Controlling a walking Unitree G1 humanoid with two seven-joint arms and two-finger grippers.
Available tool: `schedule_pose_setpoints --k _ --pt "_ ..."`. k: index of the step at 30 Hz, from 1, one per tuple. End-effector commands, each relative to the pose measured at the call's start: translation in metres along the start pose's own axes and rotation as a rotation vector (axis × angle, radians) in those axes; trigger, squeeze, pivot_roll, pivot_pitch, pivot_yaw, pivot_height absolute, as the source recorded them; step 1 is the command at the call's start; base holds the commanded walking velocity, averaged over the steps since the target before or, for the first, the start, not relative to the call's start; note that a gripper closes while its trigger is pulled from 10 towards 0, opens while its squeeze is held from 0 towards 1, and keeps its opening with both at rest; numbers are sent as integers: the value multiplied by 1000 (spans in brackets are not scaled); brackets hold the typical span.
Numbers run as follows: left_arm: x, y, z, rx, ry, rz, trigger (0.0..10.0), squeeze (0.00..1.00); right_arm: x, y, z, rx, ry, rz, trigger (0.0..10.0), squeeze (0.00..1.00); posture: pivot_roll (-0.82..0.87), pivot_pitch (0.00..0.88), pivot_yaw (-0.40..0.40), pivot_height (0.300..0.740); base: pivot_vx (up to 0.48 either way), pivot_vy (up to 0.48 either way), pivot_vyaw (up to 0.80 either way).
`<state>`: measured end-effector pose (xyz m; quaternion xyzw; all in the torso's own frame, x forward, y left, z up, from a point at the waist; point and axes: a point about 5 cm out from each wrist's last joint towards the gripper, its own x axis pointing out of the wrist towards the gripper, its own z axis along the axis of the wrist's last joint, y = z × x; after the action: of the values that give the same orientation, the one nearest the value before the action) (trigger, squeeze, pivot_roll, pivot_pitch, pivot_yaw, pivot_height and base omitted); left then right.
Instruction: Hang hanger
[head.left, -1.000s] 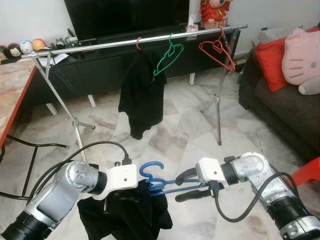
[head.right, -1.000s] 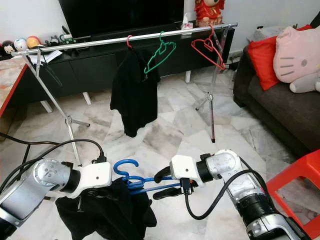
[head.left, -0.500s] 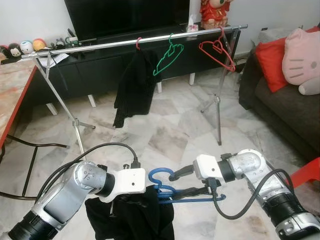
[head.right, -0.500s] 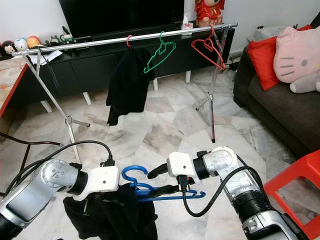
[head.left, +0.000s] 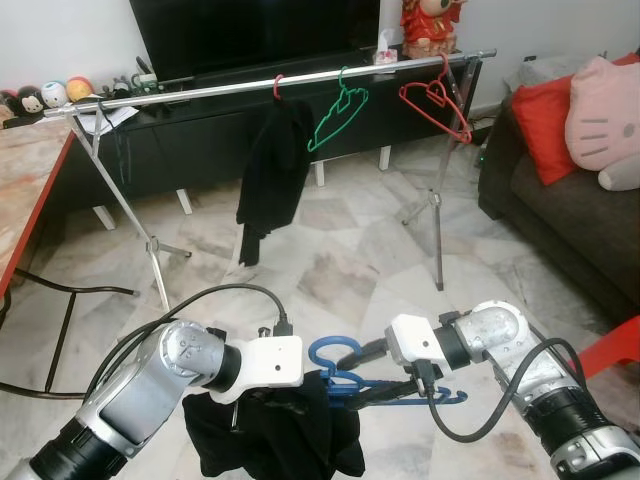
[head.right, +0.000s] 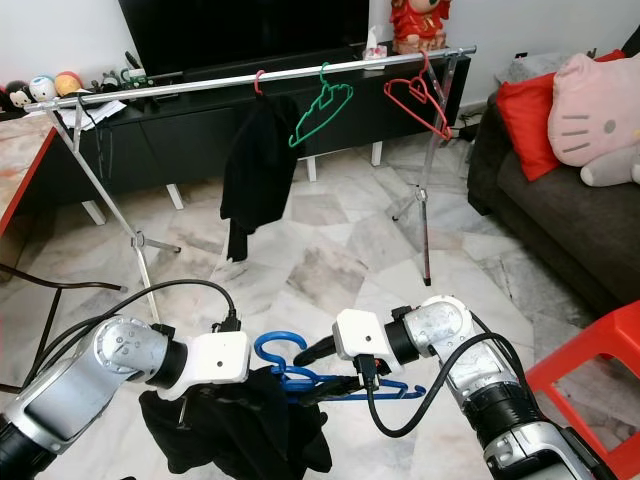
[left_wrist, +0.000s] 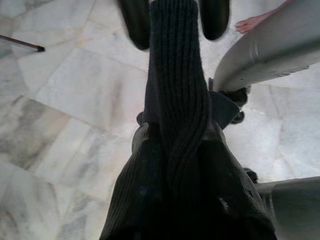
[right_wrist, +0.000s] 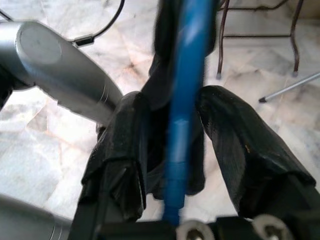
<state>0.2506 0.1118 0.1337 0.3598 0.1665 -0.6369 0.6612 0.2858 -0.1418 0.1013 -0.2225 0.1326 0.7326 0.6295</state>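
A blue hanger (head.left: 345, 372) sits low in front of me, its hook up and its bar tucked into a black knit garment (head.left: 265, 430). My left gripper (left_wrist: 175, 20) is shut on a fold of that garment, which hangs below it. At the hanger's right side my right gripper (head.left: 364, 371) is open, its fingers (right_wrist: 125, 150) spread on either side of the blue bar (right_wrist: 187, 100). The bar's tip (head.left: 460, 397) pokes out past the right wrist. Farther off stands the clothes rail (head.left: 200, 92).
On the rail hang a black garment on a red hanger (head.left: 270, 170), a green hanger (head.left: 335, 115) and a red hanger (head.left: 435, 105). A dark sofa (head.left: 560, 220) with cushions is at right, a red chair (head.left: 615, 345) near my right arm, a table (head.left: 25, 180) at left.
My left arm has moved right with the garment and blue hanger. The hanger's bar has slid further through the right gripper's fingers. The black garment on the rail has swung.
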Motion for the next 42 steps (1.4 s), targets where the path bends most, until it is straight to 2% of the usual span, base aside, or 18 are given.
schedule_pose_setpoints --k 1,35,37,38,42 --pt "-4 5 3 31 9 27 10000 0 0 -2 0 -12 22 4 0 0 -139 0 49 740 0 0 0" --pt "-4 9 6 35 -6 48 10000 0 5 -4 -7 17 15 -62 0 0 -132 0 54 740 0 0 0" --pt "-6 9 6 25 -15 40 10000 561 6 -4 -8 20 17 -67 0 0 -130 0 55 740 0 0 0" --pt "-6 9 6 24 -17 40 10000 1000 6 -4 -8 21 16 -68 0 0 -130 0 55 740 0 0 0" --pt "-6 10 6 28 -16 45 10000 1000 7 -4 -9 25 15 -77 0 0 -129 0 56 740 0 0 0"
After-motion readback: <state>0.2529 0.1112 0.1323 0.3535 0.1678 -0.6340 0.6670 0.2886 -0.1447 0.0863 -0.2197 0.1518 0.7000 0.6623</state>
